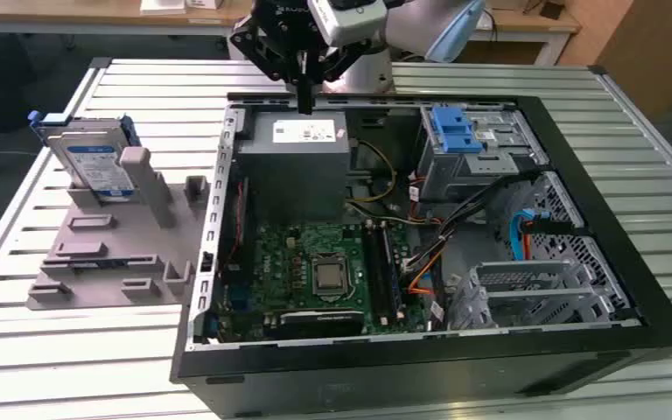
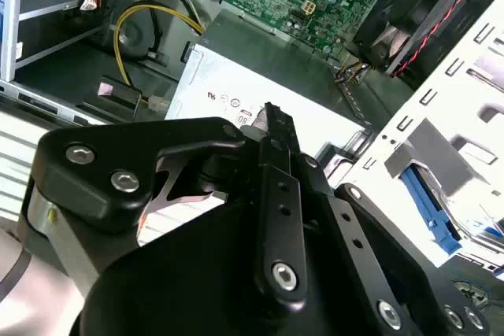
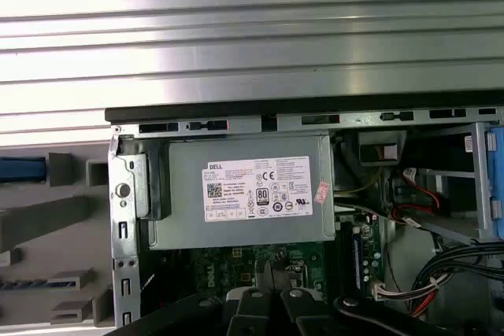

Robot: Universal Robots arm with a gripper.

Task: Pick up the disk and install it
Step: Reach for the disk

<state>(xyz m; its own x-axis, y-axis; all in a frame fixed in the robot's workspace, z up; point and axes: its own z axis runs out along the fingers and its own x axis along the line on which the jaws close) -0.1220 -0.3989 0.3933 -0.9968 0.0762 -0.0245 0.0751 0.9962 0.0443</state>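
The disk (image 1: pixel 91 162) stands upright in a grey holder (image 1: pixel 108 254) on the slatted table, at the exterior view's left. It is silver, with a white-and-blue label and a blue bracket. In the first wrist view its blue top edge (image 3: pixel 22 169) shows beside the case. My gripper (image 1: pixel 304 105) hangs over the far edge of the open computer case, above the grey power-supply box (image 1: pixel 295 144), well away from the disk. Its fingers are shut together with nothing between them, as both wrist views show (image 3: pixel 272 269) (image 2: pixel 272 112).
The black computer case (image 1: pixel 430 367) lies open on the table. Inside are a green motherboard (image 1: pixel 312 262), a metal drive bay with a blue latch (image 1: pixel 465 131), cables, and a perforated metal cage (image 1: pixel 535 289) near the front at the exterior view's right.
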